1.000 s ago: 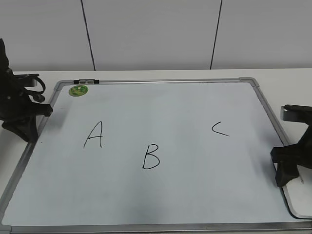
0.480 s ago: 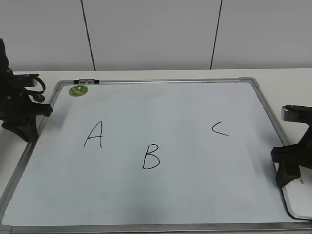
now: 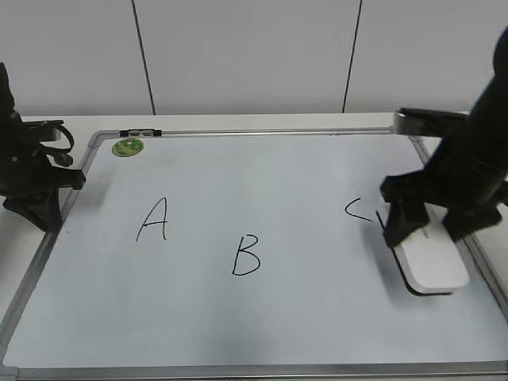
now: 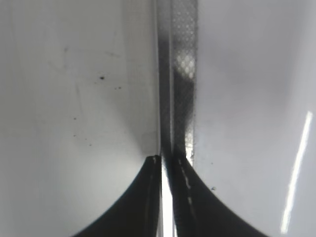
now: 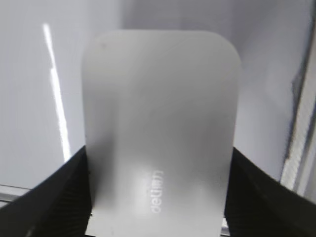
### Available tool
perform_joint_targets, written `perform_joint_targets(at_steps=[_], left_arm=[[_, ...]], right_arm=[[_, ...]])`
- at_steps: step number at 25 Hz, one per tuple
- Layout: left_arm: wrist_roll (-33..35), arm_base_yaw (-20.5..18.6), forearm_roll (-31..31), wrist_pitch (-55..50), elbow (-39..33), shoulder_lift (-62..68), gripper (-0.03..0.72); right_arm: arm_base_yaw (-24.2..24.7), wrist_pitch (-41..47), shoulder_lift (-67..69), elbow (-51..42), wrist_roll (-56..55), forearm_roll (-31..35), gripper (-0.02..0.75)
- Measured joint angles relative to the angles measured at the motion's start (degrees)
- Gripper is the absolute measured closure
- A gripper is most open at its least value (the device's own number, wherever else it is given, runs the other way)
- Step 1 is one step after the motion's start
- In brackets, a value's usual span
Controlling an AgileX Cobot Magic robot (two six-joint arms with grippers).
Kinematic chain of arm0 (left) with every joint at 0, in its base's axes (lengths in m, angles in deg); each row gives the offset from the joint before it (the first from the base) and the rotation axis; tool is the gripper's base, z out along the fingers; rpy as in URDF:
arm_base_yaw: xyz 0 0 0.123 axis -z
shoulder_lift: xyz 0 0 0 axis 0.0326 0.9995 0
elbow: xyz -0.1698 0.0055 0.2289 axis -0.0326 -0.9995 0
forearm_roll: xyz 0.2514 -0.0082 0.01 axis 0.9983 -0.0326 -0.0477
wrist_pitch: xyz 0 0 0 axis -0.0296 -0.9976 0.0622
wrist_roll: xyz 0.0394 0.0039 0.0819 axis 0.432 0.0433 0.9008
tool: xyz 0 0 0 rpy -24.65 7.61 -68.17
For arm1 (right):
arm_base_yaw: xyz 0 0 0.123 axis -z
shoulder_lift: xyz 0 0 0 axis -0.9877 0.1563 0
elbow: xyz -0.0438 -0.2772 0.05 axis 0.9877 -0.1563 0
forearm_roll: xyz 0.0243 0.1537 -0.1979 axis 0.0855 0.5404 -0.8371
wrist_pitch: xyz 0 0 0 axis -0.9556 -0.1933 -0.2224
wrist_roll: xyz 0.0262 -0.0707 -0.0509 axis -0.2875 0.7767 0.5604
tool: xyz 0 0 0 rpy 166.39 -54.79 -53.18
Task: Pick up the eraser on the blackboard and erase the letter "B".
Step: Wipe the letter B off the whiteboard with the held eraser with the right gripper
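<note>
One eraser (image 3: 432, 262) clamped in the right gripper (image 3: 429, 226) jaws above the board (image 3: 262, 182); three letters, B (image 3: 246, 255) intact. Left gripper (image 4: 167, 163) jaws pressed together, empty.

The exterior camera looks down at a slant from the table's near edge toward its far edge and the pale wall panels, taking in almost the whole large white dry-erase board with a silver metal frame (image 3: 262, 131). The left wrist camera hangs very close over the table's left edge, looking straight down past its black gripper (image 4: 168, 160) onto the board's frame (image 4: 177, 89). The right wrist camera sits just as close near the right edge, filled by the white flat rounded-rectangle eraser (image 5: 160, 128) between its black gripper (image 5: 158, 197), the same eraser (image 3: 432, 262) and right gripper (image 3: 425, 222) the exterior view shows.
</note>
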Motion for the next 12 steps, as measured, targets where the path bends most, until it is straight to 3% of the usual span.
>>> perform_joint_targets(at_steps=[6, 12], left_arm=[[0.0, 0.0, -0.1, 0.0, 0.0, 0.0, 0.646], [0.0, 0.0, -0.2, 0.0, 0.0, 0.0, 0.646]], right_arm=[[-9.3, 4.9, 3.4, 12.4, 0.0, -1.0, 0.225], [-14.4, 11.8, 13.0, 24.7, -1.8, -5.6, 0.225]])
